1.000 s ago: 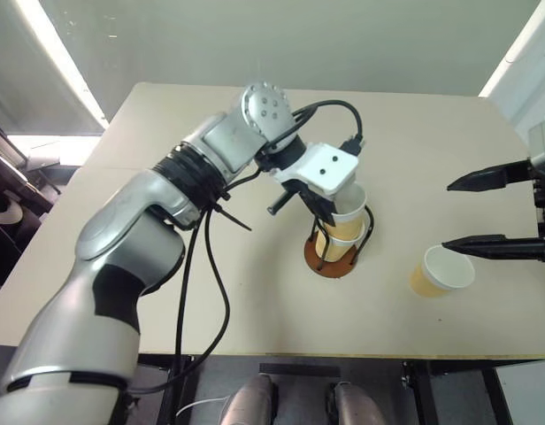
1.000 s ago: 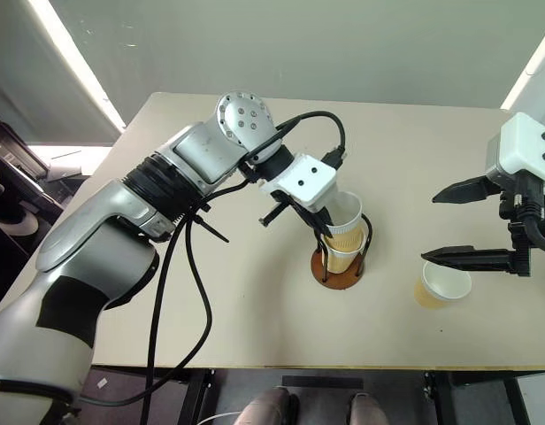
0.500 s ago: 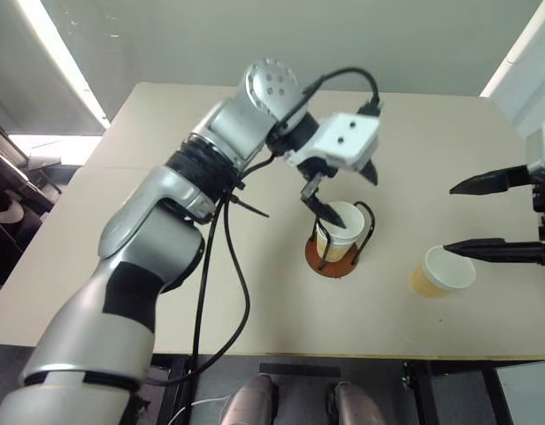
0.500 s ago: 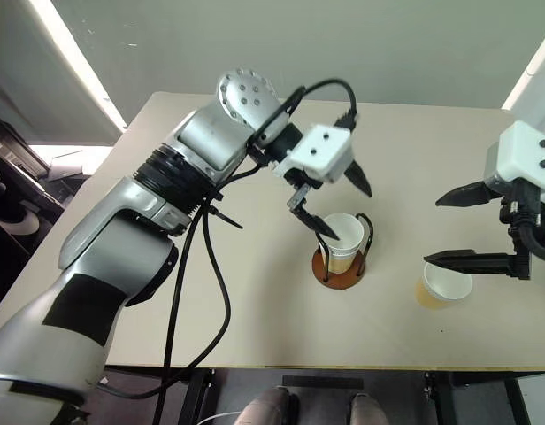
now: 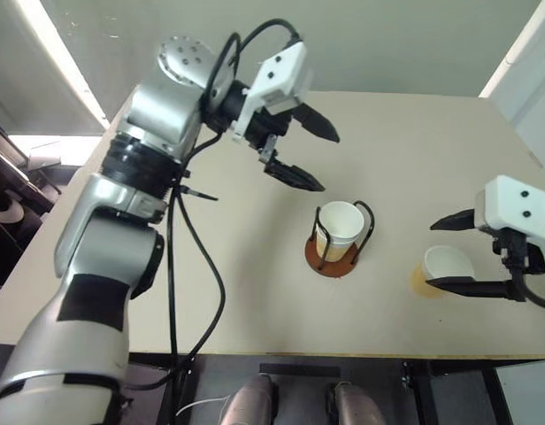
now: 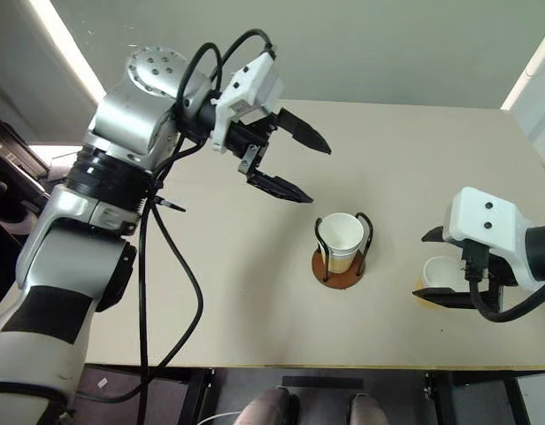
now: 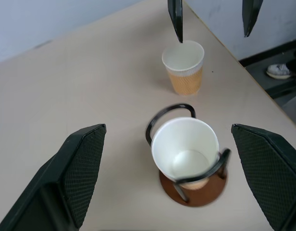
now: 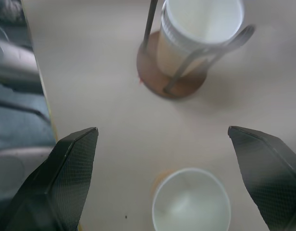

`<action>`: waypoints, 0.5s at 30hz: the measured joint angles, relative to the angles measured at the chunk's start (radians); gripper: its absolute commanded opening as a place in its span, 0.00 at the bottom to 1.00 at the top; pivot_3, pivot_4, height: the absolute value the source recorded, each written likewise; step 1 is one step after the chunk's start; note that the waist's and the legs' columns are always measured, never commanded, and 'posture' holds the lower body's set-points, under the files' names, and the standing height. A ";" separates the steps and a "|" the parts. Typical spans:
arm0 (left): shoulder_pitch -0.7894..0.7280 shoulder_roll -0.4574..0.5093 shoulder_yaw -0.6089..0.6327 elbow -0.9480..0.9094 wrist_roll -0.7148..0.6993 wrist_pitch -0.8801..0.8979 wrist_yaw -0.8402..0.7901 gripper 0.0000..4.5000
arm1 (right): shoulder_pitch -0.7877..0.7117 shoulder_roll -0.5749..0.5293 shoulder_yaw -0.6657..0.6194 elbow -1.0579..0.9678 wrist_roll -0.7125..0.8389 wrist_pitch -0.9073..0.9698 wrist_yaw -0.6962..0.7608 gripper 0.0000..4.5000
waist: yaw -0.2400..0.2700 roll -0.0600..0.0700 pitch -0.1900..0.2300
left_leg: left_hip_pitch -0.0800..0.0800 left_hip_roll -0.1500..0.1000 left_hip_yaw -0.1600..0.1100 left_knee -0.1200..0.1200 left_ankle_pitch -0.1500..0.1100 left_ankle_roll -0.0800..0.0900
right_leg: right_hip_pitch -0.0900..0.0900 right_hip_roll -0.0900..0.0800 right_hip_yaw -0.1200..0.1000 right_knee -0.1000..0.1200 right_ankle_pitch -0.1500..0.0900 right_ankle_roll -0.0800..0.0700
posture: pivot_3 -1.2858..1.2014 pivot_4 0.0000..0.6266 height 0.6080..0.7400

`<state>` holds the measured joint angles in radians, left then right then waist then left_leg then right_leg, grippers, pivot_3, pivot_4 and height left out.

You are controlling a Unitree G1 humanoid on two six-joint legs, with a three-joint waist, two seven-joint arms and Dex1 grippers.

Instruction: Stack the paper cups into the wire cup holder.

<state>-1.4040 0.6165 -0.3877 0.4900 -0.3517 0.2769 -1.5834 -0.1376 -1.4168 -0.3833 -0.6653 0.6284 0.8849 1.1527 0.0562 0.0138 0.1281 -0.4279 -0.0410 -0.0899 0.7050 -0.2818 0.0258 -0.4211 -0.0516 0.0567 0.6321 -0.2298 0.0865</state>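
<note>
Near table (image 5: pixel 211 310) edge: loose paper cup (image 5: pixel 443 266) stands upright, tan outside, white inside, close to the front edge on the right. Right gripper (image 5: pixel 456 254) hangs over it, fingers spread wide, one each side, not touching, gripping nothing. Bare tabletop between it and the wire cup holder (image 5: pixel 333 252) mid-table: reddish-brown disc, two black wire loops, stacked cups (image 5: pixel 340 226) nested upright inside. Farther back, left gripper (image 5: pixel 306 158) is raised, fingers released, empty. Wide open tabletop left and behind.
</note>
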 measured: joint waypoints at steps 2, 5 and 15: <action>0.027 0.029 0.027 -0.022 0.005 0.035 0.004 0.99 | 0.075 0.000 0.022 0.009 -0.059 -0.032 0.004 1.00 | 0.000 0.000 0.000 | 0.000 0.000 0.000 0.001 0.000 0.000 | 0.000 0.000 0.000 0.001 0.000 0.000 | 0.52 0.24 1.00; 0.039 0.037 0.056 -0.043 0.014 0.072 0.017 0.99 | 0.135 -0.003 0.023 0.037 -0.135 -0.086 0.016 1.00 | 0.001 0.000 0.000 | 0.000 0.000 0.000 0.003 0.000 0.000 | 0.001 0.000 0.000 0.002 0.000 0.000 | 0.52 0.24 1.00; 0.097 0.047 0.100 -0.146 0.033 0.155 0.042 0.99 | 0.141 -0.004 0.152 0.133 -0.267 -0.219 0.027 1.00 | -0.008 0.000 0.000 | 0.004 0.000 0.001 0.004 0.000 0.001 | 0.003 0.000 0.001 0.006 0.000 0.001 | 0.52 0.24 1.00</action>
<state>-1.3071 0.6638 -0.2879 0.3441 -0.3190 0.4320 -1.5410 0.0031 -1.4205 -0.2316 -0.5320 0.3617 0.6655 1.1796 0.0479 0.0137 0.1282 -0.4235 -0.0414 -0.0892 0.7092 -0.2819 0.0264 -0.4178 -0.0518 0.0577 0.6385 -0.2295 0.0871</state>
